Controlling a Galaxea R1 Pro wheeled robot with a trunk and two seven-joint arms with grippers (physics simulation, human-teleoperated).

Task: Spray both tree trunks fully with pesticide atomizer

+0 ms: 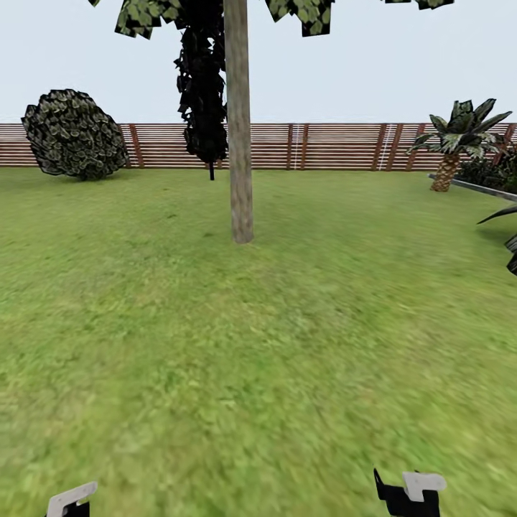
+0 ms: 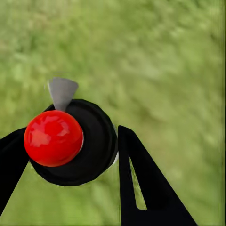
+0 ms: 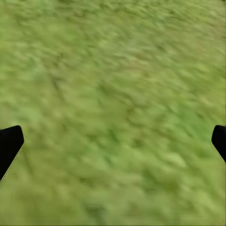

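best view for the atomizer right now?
Left wrist view: the atomizer sits between the left gripper fingers, red knob, black body, grey nozzle. Head view catches just a bit of the left gripper at the lower-left edge; right wrist view has grass.

Green grass floor (image 1: 287, 345); a tree trunk (image 1: 239, 143) and round bush (image 1: 74, 134) stand on it.

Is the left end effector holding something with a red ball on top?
Yes, in the left wrist view a black round object with a red ball sits between the left end effector's fingers.
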